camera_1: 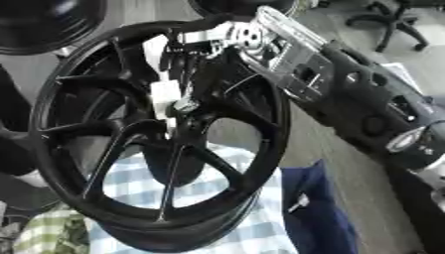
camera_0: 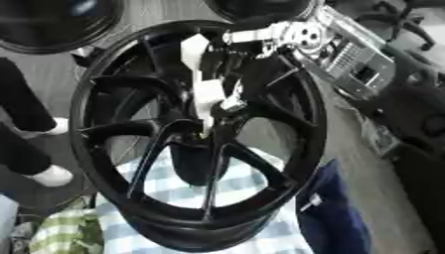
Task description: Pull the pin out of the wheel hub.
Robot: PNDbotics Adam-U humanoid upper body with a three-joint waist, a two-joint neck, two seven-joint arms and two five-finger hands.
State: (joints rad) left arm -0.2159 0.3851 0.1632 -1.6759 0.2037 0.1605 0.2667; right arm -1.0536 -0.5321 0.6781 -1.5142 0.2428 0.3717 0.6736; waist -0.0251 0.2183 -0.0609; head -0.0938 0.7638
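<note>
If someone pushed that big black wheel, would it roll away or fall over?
The wheel is round but lies flat, spoked face up, so it would probably just slide, not roll or tip. It looks stiff and heavy, with thick spokes. The checked cloth under it might slow it a little.

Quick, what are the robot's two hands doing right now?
Right hand: reaches down to the centre of the black spoked wheel hub; whether its fingers are open or shut cannot be told.
Left hand: not in view.

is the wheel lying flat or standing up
Lying flat: the black wheel has its spoked face up, resting on checked cloth. The right hand reaches its centre.
</note>
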